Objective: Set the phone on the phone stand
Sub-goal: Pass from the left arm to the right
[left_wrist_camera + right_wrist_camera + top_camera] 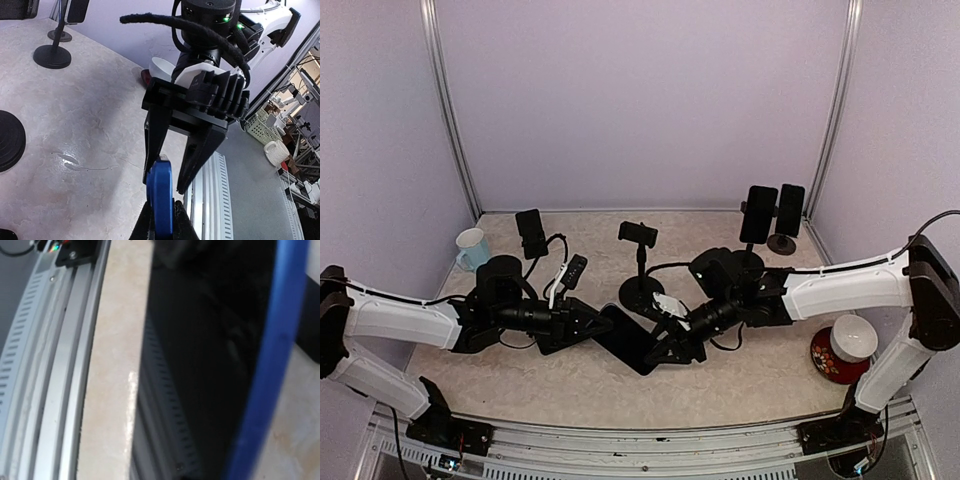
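The phone [632, 342], black-screened in a blue case, hangs low over the table's front middle between both arms. My left gripper [595, 325] is shut on its left end; in the left wrist view the blue edge [161, 197] stands upright between my fingers [183, 226]. My right gripper [672, 346] straddles the other end, open: one finger [156, 140] lies against the phone and the other stands a little off it. The right wrist view shows the dark screen [200, 365] and blue rim close up, with the metal rail and a strip of table on the left. The empty phone stand [640, 262] is just behind.
Two phones on stands [772, 212] are at the back right, and another stand with a phone [531, 232] is at the back left. A pale blue mug [472, 248], a remote [575, 270] and a white bowl on a red plate [845, 345] lie around. The metal rail [55, 365] runs along the front edge.
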Controlling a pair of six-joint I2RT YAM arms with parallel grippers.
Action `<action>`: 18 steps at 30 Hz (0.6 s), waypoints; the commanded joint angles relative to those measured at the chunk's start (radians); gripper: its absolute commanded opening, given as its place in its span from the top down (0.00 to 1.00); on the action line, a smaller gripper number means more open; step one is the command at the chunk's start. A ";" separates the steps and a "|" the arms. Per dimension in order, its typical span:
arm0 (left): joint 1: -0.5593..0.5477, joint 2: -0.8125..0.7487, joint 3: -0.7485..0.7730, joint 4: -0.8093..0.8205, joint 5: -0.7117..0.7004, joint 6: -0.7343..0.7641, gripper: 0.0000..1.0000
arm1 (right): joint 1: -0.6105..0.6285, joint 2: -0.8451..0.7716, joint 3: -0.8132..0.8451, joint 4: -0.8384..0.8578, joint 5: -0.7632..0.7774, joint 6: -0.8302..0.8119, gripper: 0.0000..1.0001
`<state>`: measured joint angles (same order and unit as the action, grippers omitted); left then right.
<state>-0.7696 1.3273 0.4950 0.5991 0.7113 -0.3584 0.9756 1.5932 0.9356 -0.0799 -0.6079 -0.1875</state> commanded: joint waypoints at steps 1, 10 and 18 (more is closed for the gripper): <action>0.003 -0.023 -0.005 0.040 -0.013 0.024 0.99 | -0.006 0.021 0.011 -0.012 -0.079 0.006 0.73; 0.003 -0.023 -0.011 0.033 -0.039 0.025 0.51 | -0.008 0.035 0.022 -0.006 -0.018 0.021 0.92; 0.001 -0.038 -0.017 0.022 -0.100 0.026 0.02 | -0.009 0.029 0.014 0.004 0.048 0.026 0.96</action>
<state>-0.7704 1.3144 0.4831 0.6052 0.6540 -0.3347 0.9653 1.6245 0.9360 -0.1085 -0.5873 -0.1635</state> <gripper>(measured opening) 0.892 0.074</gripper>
